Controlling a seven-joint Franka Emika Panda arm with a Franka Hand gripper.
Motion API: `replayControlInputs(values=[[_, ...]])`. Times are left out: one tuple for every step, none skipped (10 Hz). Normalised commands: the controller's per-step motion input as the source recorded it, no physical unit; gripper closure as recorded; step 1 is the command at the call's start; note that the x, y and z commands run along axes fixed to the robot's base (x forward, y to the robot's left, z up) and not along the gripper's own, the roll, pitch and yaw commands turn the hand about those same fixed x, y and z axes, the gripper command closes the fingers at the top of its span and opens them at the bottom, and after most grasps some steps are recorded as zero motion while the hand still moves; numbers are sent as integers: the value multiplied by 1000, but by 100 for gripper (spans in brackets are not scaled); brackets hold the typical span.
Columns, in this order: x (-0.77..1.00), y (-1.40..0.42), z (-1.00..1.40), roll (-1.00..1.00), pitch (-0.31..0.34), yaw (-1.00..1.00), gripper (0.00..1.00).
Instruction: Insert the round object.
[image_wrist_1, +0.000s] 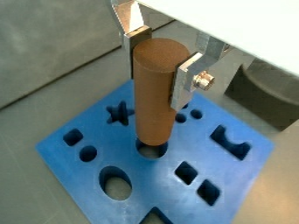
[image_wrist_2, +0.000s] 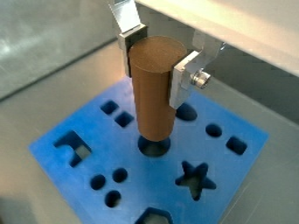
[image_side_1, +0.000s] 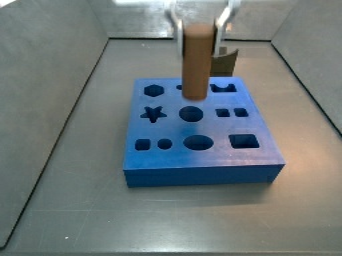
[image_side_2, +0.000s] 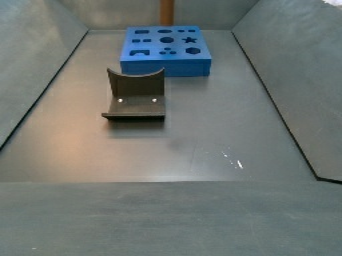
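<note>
Gripper (image_wrist_1: 162, 59) above the blue block (image_wrist_1: 87, 179), jaws clamped on the upright brown round object (image_wrist_1: 155, 92), its lower end at a round hole, dark fixture (image_side_2: 135, 97) apart on the desk (image_side_2: 201, 150).

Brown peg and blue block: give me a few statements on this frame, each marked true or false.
1. The gripper has its jaws shut on the brown peg. True.
2. The peg lies flat on the floor. False: it stands upright, its lower end at a round hole in the blue block.
3. The block has a star-shaped hole. True.
4. The dark arch-shaped block sits on the blue block. False: it rests on the floor, apart from it.
</note>
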Motion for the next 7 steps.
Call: replayControlInputs(values=[[40,0,-577,150,4,0,100],[46,74,-349,9,13,0,100],[71,91,-217,0,16,0,100],[111,74,-277,0,7,0,100],[57,43,-283,-10,0,0,100],[0,0,-326,-66,0,0,100],[0,0,-360,-96,0,-20,100]])
